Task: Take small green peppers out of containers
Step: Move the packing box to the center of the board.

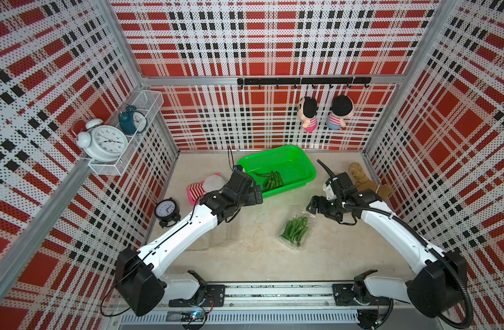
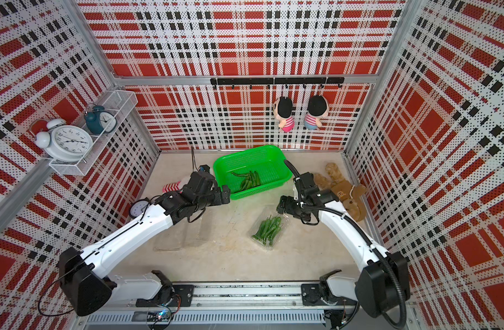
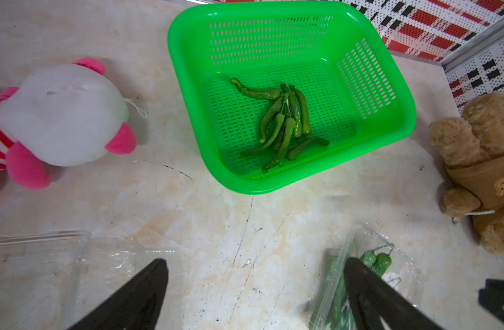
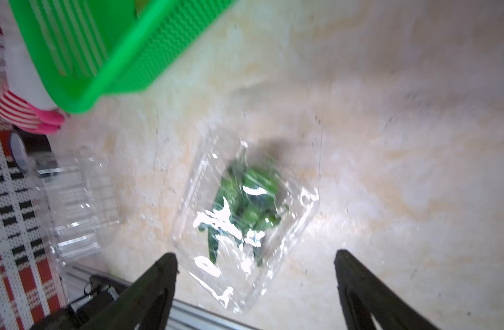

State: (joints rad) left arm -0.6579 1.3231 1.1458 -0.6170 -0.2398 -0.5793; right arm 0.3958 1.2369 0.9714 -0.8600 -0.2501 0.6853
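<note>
Walls [image 1: 245, 43]: perforated panels in red, white and black plaid on the left, far and right sides, set in aluminium framing [image 1: 188, 81]. Floor [image 1: 259, 257]: beige, marbled, scratched. White wire shelf [image 1: 105, 171] fixed to left wall. Black hook rail [image 1: 302, 81] on far wall.

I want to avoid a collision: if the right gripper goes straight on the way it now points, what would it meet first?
Probably the clear plastic clamshell box holding small green peppers, which lies ahead of the open right gripper in its wrist view; the gap to it is unclear.

Lab test cell — pegboard walls [image 1: 262, 43], rail [image 1: 273, 297]
</note>
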